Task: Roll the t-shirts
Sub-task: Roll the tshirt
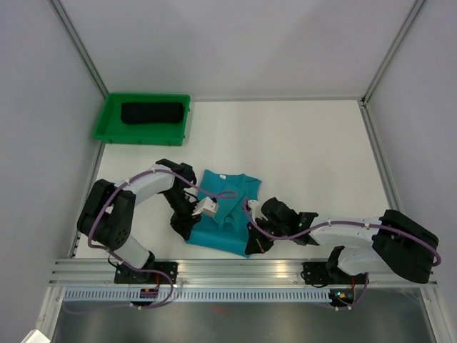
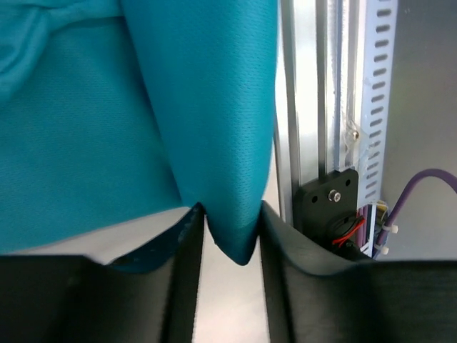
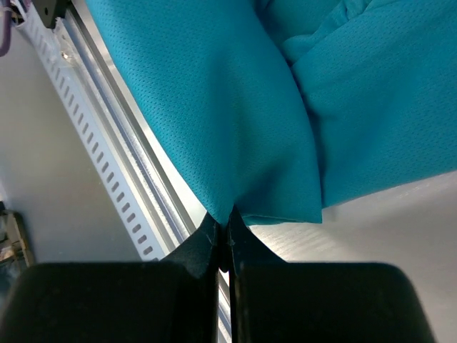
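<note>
A teal-blue t-shirt (image 1: 227,207) lies crumpled on the white table near the front edge, between my two arms. My left gripper (image 1: 185,224) is at its near-left corner. In the left wrist view the jaws (image 2: 232,214) stand a little apart, with a thick fold of the t-shirt (image 2: 107,128) pinched between the tips. My right gripper (image 1: 252,243) is at the near-right corner. In the right wrist view (image 3: 227,218) it is closed tight on the t-shirt's (image 3: 235,107) edge. The neck end points to the back.
A green plastic tray (image 1: 107,128) stands at the back left with a dark rolled bundle (image 1: 151,113) in it. An aluminium rail (image 1: 243,270) runs along the table's front edge just in front of both grippers. Grey walls enclose the table.
</note>
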`<state>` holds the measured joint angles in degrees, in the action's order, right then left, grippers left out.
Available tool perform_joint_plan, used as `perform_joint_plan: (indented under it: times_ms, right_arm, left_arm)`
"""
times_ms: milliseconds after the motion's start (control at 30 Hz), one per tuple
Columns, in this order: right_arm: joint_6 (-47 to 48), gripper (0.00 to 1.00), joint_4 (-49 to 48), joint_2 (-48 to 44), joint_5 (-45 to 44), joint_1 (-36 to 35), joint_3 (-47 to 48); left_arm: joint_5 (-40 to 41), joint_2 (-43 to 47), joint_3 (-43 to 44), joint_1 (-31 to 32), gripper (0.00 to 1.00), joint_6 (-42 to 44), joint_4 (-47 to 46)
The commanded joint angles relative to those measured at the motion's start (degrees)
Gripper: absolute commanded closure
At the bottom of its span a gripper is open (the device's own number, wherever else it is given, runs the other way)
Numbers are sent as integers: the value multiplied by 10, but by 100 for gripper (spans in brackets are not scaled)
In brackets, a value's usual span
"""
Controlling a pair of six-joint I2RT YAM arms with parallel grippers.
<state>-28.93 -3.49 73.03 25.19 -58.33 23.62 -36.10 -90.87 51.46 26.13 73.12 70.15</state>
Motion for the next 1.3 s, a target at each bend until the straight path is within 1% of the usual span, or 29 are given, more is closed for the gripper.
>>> perform_joint_plan:
  times_ms: [0, 33, 100, 233, 300, 333, 367, 400, 433, 533, 567, 633, 700, 767, 833, 867, 900, 933, 1000, 1033, 1133, 1167, 1200, 1267]
  right_arm:
    - [4, 100, -15, 12, 76, 21, 27]
    - [2, 100, -17, 16, 78, 23, 26]
    - [-1, 100, -16, 21, 80, 31, 23]
    - [-6, 100, -22, 44, 97, 41, 17]
    - [-10, 100, -28, 47, 100, 41, 16]
    - [-11, 100, -28, 46, 101, 42, 16]
    - [-15, 100, -27, 46, 105, 42, 16]
    - [-19, 100, -22, 47, 108, 42, 16]
    - [-32, 100, -21, 46, 116, 41, 14]
    - [-58, 100, -49, 24, 151, 40, -8]
    - [-61, 100, -63, 14, 151, 40, -14]
    - [-54, 100, -59, 5, 143, 43, -16]
    - [-40, 98, -48, 18, 147, 61, -8]
    - [-21, 95, -26, 52, 148, 76, 1]
    - [-17, 85, -19, 75, 137, 92, 6]
    - [-19, 79, -16, 76, 128, 95, 6]
    - [-25, 65, -15, 76, 120, 105, 5]
    - [-27, 61, -11, 64, 100, 108, 4]
    - [-35, 56, 1, 41, 78, 114, -1]
    - [-36, 55, 10, 14, 61, 116, -3]
    - [-29, 52, 33, -26, 42, 117, -1]
    - [-27, 51, 49, -32, 40, 116, 2]
    - [-27, 45, 49, -41, 41, 115, 1]
    - [-25, 44, 44, -47, 36, 116, -1]
  left_arm:
    - [-19, -8, 38, -8, 56, -33, -16]
    - [-29, -5, 43, -8, 53, -39, -16]
    - [-39, 2, 46, -8, 49, -50, -14]
    - [-70, 9, 34, -8, 50, -72, -15]
    - [-71, 1, 24, -7, 65, -85, -19]
    - [-64, -2, 16, -8, 75, -87, -20]
    - [-59, -5, 12, -8, 91, -89, -19]
    - [-57, -4, 7, -7, 96, -86, -18]
    - [-61, -2, -5, -8, 97, -84, -11]
    - [-72, 4, -26, -8, 98, -88, -11]
    - [-71, 2, -24, -10, 98, -106, -19]
    - [-72, -10, -9, -17, 98, -136, -43]
    - [-71, -22, 17, -29, 98, -179, -81]
    - [-57, -47, 34, -34, 98, -209, -101]
    - [-32, -65, 42, -34, 98, -222, -114]
    - [-23, -69, 40, -34, 98, -232, -120]
    - [-14, -75, 35, -34, 98, -235, -133]
    - [3, -81, 32, -34, 98, -240, -136]
    - [13, -91, 24, -34, 98, -243, -142]
    - [16, -91, 22, -34, 98, -244, -143]
    - [10, -87, 22, -34, 98, -245, -149]
    - [10, -85, 24, -34, 98, -245, -149]
    - [10, -84, 27, -35, 98, -246, -149]
    - [14, -85, 31, -35, 98, -246, -150]
